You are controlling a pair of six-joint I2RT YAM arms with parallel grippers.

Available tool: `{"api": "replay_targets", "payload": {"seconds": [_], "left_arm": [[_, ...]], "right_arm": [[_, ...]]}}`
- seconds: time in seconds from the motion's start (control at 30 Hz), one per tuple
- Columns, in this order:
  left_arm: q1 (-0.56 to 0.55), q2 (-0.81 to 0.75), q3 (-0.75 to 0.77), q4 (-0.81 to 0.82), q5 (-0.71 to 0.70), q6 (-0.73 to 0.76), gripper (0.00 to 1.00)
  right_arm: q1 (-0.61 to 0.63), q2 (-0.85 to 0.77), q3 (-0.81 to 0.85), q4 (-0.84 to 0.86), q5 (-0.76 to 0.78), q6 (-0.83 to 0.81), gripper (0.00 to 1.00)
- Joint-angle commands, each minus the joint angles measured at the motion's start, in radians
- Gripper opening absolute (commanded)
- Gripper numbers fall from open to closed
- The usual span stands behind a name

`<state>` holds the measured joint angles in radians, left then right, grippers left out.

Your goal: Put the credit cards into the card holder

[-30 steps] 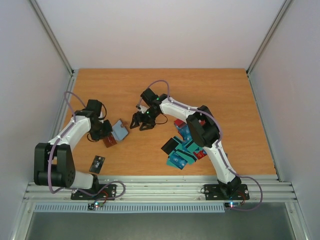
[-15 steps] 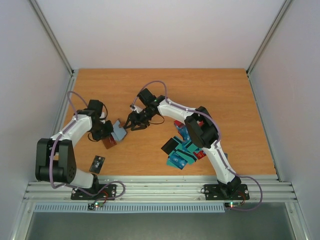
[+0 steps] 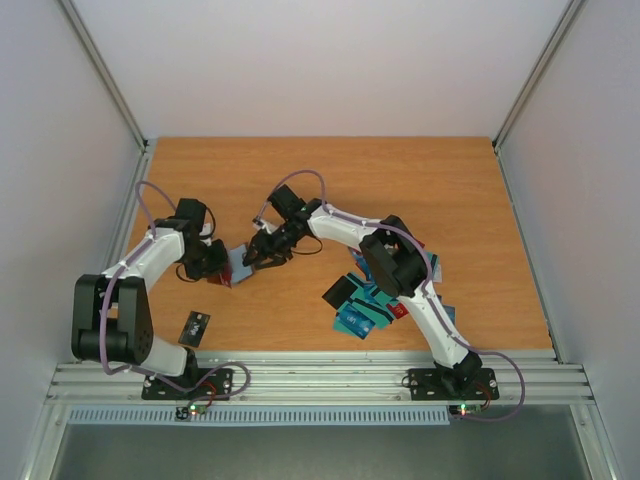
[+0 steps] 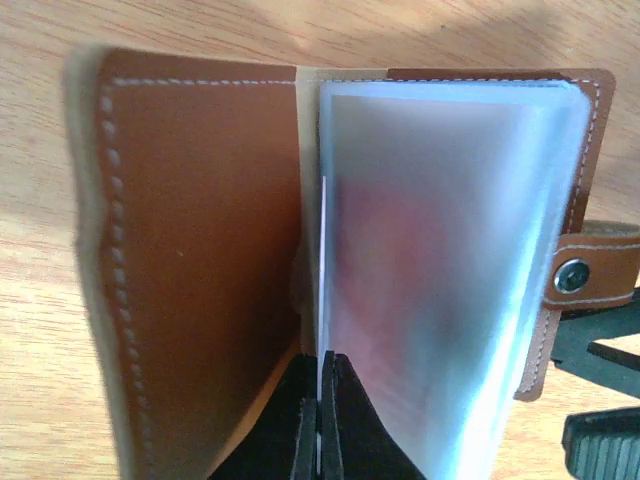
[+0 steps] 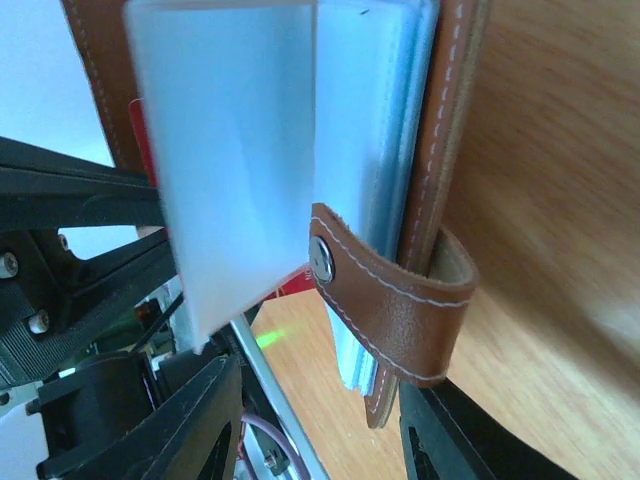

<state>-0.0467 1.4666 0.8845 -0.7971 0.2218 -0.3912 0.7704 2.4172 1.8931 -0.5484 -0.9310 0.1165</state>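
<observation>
Top external view shows the card holder point(image 3: 237, 264) at the left middle of the desk point(image 3: 450, 190), between the two grippers. The left gripper point(image 3: 212, 265) is at its left side and the right gripper point(image 3: 256, 254) is just beside its right side. Both are very near, but only the left one has it.

From the left wrist view, the holder lies open. Its brown cover is folded out to the left and the clear sleeves stand up on the right. Its long axis (the spine) runs straight away from the left gripper, whose jaws are pinched tight on the near edge of a thin sleeve.

From the right wrist view, the snap strap point(image 5: 385, 310) and the stitched cover edge lie between the fingers of the right gripper. The jaws stand partly apart, and a gap shows on the left side, so they seem not to press yet.

The credit cards point(image 3: 362, 305) lie in a loose pile well apart to the right, under the right arm. That arm stretches far to the left across the desk, while the left arm is bent, its wrist pointing right.
</observation>
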Motion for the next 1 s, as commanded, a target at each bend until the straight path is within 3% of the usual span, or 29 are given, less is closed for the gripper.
{"api": "replay_targets", "payload": {"seconds": [0.0,0.43,0.83,0.97], "left_arm": [[0.007,0.005,0.026,0.028,0.013,0.012,0.00],[0.006,0.006,0.017,0.027,0.013,0.015,0.00],[0.005,-0.049,0.025,0.005,0.021,0.018,0.00],[0.007,-0.081,0.051,-0.038,0.028,0.023,0.00]], "right_arm": [[0.010,-0.011,0.008,0.062,-0.042,0.022,0.45],[0.017,0.014,-0.038,0.187,-0.043,0.118,0.33],[0.023,0.020,-0.040,0.153,0.033,0.121,0.02],[0.024,-0.007,-0.059,0.137,0.066,0.120,0.01]]}}
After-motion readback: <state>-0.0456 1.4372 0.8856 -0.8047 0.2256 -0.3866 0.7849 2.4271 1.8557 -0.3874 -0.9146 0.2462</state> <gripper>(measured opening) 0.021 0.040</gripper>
